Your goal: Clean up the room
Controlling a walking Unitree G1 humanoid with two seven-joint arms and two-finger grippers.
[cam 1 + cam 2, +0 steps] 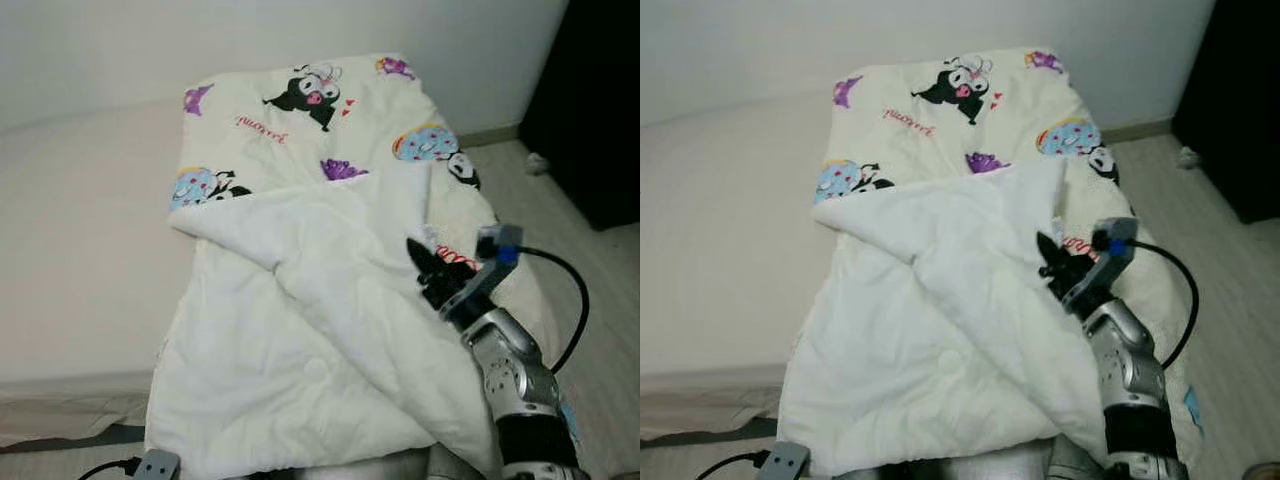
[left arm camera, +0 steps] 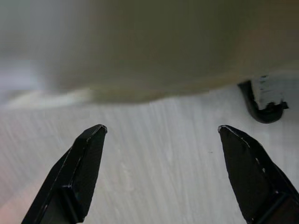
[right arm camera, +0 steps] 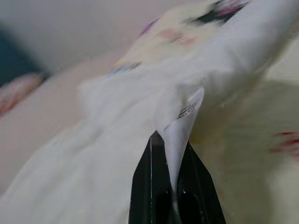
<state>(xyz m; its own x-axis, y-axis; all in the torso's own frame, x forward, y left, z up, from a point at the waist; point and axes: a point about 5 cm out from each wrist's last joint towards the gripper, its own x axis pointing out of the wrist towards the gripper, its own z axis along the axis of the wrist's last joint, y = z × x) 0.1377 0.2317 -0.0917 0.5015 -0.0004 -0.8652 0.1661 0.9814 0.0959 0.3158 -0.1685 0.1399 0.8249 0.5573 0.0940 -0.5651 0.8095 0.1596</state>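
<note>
Pinching a small white fabric tag [image 3: 183, 126] between its two black fingers, my right gripper [image 1: 428, 268] sat clenched over the near right part of the blanket [image 1: 330, 330]; the print on that tag was too blurred for me to read. My left gripper [image 2: 161, 135] hung with its fingers spread wide apart above pale wood-grain floor [image 2: 154, 158], near a black cable with a white plug [image 2: 266, 95] beside the base of the bed. The grey camera [image 1: 155, 465] on my left wrist, with its dark cable, was at the near left corner of the bed [image 1: 80, 250]. The blanket's plain white underside was folded over toward the bed's near edge, and its printed side lay farther off, reaching the far right corner by the wall. Among black cartoon figures, purple shapes and blue cupcakes, I saw a short line of red script [image 1: 262, 127], too small to make out.
</note>
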